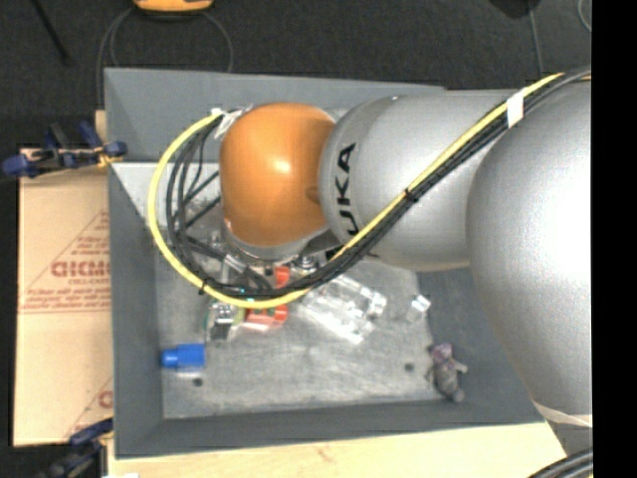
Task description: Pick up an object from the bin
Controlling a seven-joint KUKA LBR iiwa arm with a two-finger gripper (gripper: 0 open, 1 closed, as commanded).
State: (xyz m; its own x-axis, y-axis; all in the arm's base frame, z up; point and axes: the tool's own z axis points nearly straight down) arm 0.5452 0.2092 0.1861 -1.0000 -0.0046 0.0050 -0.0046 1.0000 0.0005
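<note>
Camera view: gripper (224, 319) just beside a red-orange piece (267, 317) mid-bin, its grip impossible to tell.

Cap (183, 358) left in bin (299, 381), plastic tray (343, 309) middle, figurine (446, 369) right

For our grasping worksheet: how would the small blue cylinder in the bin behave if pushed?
The blue cylinder lies on its side, so it probably rolls. Small and plastic-looking, it is likely light and stiff.

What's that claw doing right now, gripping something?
Gripper: cannot be told; it is mostly under the arm's orange cover.
</note>
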